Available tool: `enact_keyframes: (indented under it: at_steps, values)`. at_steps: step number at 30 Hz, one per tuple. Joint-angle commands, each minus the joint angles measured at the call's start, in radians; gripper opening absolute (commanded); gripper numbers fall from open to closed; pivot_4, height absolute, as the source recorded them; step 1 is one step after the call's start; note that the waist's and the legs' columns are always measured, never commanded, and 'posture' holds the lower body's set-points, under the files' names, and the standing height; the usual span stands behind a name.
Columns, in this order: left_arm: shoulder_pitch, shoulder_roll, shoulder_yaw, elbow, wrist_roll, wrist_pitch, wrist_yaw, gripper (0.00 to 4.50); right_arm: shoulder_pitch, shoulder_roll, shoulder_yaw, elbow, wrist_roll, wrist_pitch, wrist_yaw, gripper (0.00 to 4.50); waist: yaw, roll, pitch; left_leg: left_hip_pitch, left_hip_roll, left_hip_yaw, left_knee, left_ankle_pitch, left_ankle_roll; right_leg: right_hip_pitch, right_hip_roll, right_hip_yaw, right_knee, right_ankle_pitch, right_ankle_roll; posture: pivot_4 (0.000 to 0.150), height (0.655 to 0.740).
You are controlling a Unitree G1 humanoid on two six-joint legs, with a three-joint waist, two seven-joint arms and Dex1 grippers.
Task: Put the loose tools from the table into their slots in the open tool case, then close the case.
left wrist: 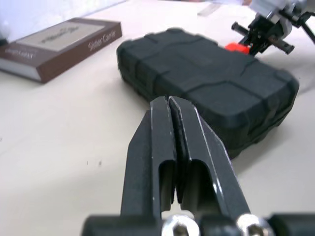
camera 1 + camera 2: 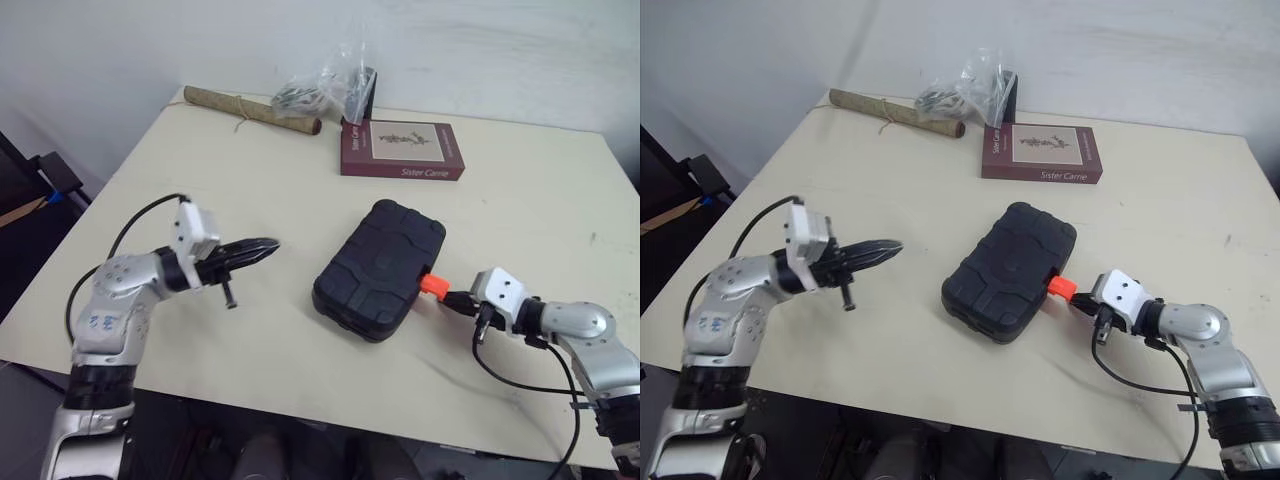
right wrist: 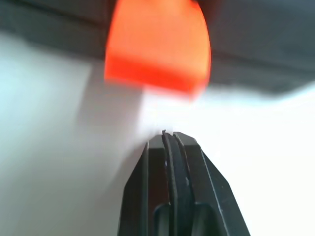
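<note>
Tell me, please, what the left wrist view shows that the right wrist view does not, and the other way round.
Left wrist view, not the right: the shut left gripper, the brown book, the whole lid of the closed black tool case, and the right gripper seen from outside.
Right wrist view, not the left: the bare strip of table between the right gripper's shut tips and the orange latch, so they are apart.
Both: the tool case, its orange latch, the table and the right gripper.
</note>
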Motion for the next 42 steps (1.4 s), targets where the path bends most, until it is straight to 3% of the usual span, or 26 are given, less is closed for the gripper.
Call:
enact_keyframes:
  at_steps: [1, 11, 18, 29, 42]
  values:
    - [-0.096, -0.059, -0.101, 0.027, 0.045, -0.005, 0.005, 0.05, 0.048, -0.022, -0.092, -0.099, 0.053, 0.033, -0.002, 0.00, -0.007, 0.001, 0.000, -0.003, -0.001, 0.000, 0.000, 0.001, 0.001, -0.002, 0.000, 0.000, 0.000, 0.000, 0.001, 0.150, 0.7400]
    - [-0.334, -0.270, -0.343, 0.393, 0.289, -0.124, 0.049, 0.05, 0.036, 0.022, -0.156, -0.285, 0.131, 0.125, -0.038, 0.00, -0.023, 0.005, 0.005, -0.004, -0.001, 0.000, 0.000, 0.005, -0.001, -0.004, 0.001, 0.000, 0.000, 0.001, 0.002, 0.150, 0.7400]
    - [-0.395, -0.333, -0.423, 0.617, 0.426, -0.204, 0.077, 0.05, -0.070, 0.059, -0.085, -0.383, 0.148, 0.247, -0.064, 0.00, -0.025, 0.007, 0.005, -0.004, -0.001, -0.001, -0.001, 0.005, -0.001, -0.005, 0.000, 0.000, 0.000, 0.001, 0.002, 0.150, 0.7400]
    - [-0.356, -0.347, -0.407, 0.616, 0.426, -0.162, 0.058, 0.05, -0.083, 0.044, 0.012, -0.383, 0.046, 0.346, -0.098, 0.00, -0.014, 0.007, 0.005, -0.003, -0.002, -0.003, -0.001, 0.005, 0.000, -0.002, -0.001, -0.003, -0.001, 0.001, 0.002, 0.150, 0.7400]
    - [-0.325, -0.344, -0.400, 0.568, 0.419, -0.114, 0.036, 0.05, 0.011, 0.015, -0.076, -0.380, 0.086, 0.368, -0.070, 0.00, -0.015, 0.008, 0.002, -0.003, -0.002, -0.006, -0.001, 0.005, -0.001, -0.001, -0.001, -0.004, -0.002, 0.001, 0.002, 0.150, 0.7400]
